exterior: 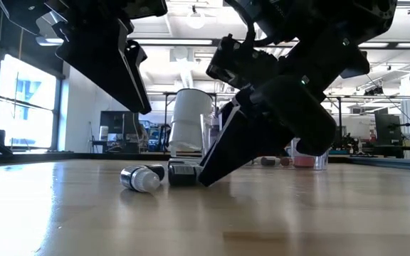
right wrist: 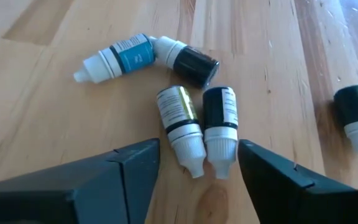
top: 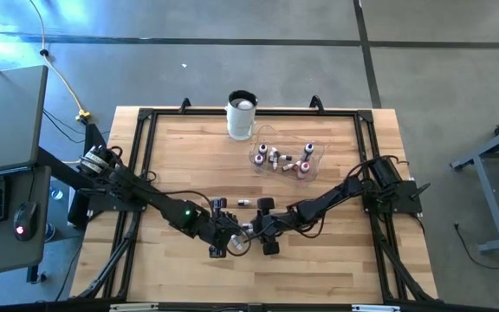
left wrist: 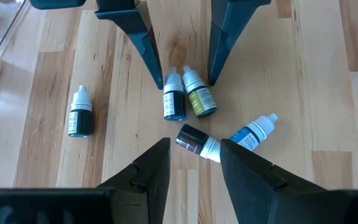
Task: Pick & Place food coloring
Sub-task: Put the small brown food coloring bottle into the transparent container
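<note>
Right claw was spread wide, empty, straddling two touching bottles on the tabletop. Both might be pinched together. Left claw, also open and empty, was near enough for collision.

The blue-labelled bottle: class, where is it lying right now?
The blue-labelled bottle lies on its side on the wooden table, near its front middle, base against a dark bottle, between the left gripper and right gripper.

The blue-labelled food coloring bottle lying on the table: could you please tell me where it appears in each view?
High view: too small to pick out among the claws low of centre.
Low view: cannot tell it apart.
Left wrist view: blue-labelled bottle, right of centre.
Right wrist view: upper left.
Shared landmark: the black bottle, whose cap touches the blue-labelled bottle.
</note>
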Motion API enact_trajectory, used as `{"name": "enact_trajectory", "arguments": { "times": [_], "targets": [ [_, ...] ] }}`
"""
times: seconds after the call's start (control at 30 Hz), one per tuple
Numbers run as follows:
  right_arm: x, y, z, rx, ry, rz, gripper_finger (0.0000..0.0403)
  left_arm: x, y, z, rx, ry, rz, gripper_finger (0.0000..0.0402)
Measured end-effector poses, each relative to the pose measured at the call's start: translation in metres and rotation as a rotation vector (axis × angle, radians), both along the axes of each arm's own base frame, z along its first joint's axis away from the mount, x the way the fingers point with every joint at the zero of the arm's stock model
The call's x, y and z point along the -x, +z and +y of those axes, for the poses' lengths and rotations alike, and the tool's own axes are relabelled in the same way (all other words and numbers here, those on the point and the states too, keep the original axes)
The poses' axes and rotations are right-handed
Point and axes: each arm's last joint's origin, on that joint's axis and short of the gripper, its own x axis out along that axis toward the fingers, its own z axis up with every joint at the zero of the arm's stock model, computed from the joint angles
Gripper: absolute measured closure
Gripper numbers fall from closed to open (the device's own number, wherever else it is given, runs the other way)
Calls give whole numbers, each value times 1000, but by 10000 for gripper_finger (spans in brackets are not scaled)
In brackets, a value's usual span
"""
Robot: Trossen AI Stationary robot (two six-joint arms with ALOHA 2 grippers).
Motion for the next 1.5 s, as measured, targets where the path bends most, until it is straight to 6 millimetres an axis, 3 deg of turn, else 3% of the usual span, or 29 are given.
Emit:
{"name": "enact_trajectory", "arguments": {
  "times": [0.23, 0.63, 1.03, 1.5],
  "targets": [
    [0, 0, -1, -2, -7, -3, 194, 0, 0, 0, 0, 0, 0, 263],
    [-2, 2, 0, -10, 1, -20, 272, 0, 0, 0, -8, 6, -5, 263],
    [-1, 0, 1, -43, 43, 4, 319, 0, 0, 0, -8, 6, -5, 263],
    [2, 1, 10, 6, 91, -12, 257, -3, 2, -3, 43, -23, -25, 263]
  ]
}}
